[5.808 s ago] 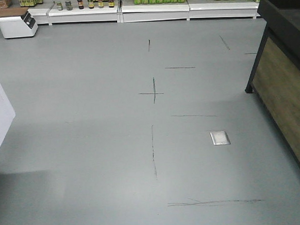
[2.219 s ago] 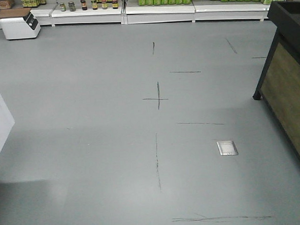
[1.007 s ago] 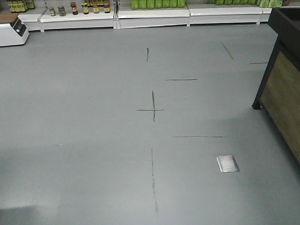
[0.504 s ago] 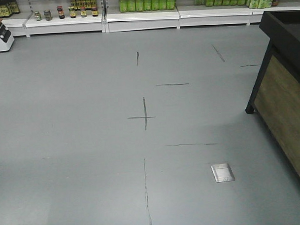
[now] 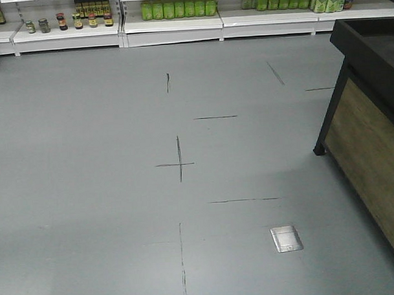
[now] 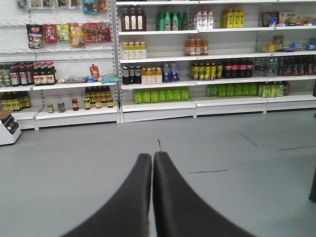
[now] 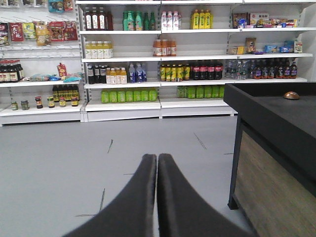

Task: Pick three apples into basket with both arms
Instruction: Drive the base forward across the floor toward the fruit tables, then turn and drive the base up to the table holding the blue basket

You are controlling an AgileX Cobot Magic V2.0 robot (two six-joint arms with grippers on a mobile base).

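No dark red apples and no basket show in any view. My left gripper is shut and empty, its two black fingers pressed together, pointing over the grey floor toward the shelves. My right gripper is also shut and empty, pointing the same way. A small brown-red round object lies on top of the black stand at the right; I cannot tell what it is. Neither arm shows in the front view.
A black-framed display stand with a wooden side panel stands at the right, also in the right wrist view. White shelves of bottles and jars line the far wall. A metal floor plate and black floor marks lie ahead.
The view has moved forward and turned right: the floor cross and plate slid left and down, the stand grew larger at right, and the white machine at far left has nearly left the frame.
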